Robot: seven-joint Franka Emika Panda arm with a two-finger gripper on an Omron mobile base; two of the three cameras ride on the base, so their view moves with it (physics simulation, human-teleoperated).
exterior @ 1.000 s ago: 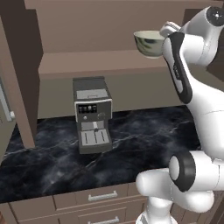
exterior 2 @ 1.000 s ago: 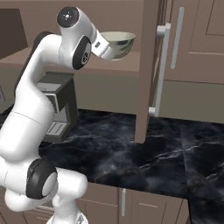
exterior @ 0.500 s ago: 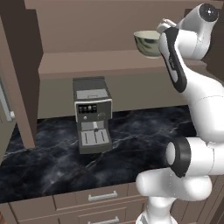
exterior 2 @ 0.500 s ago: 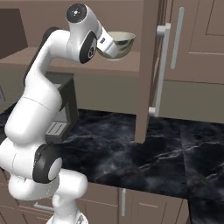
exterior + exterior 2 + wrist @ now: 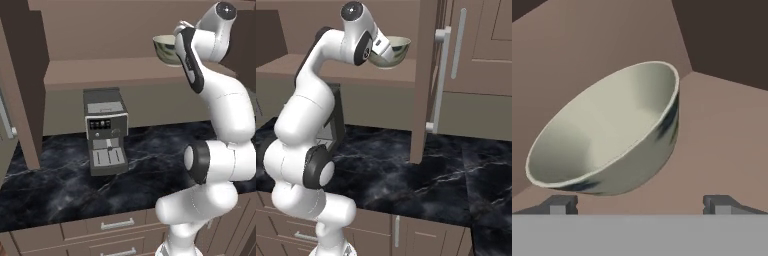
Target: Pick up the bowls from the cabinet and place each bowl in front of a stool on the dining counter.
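- A taupe-brown cabinet [image 5: 125, 70] spans the wall, its plain shelf running across the upper half of the left base view; in the right base view its open door [image 5: 423, 80] with a long silver bar handle [image 5: 437, 80] stands at 3 o'clock of the arm.
- A black, white-veined marble bench [image 5: 60, 185] lies below the shelf.
- A grey coffee machine [image 5: 105, 131] stands on the bench, at about 7 o'clock of the bowl.
- A cream-white bowl [image 5: 607, 130] with grey-green mottling sits on the shelf at its right end, appearing tilted in the hand view.
- The gripper [image 5: 637, 204] is wide open, its fingertips [image 5: 559, 205] just short of the bowl, not touching.
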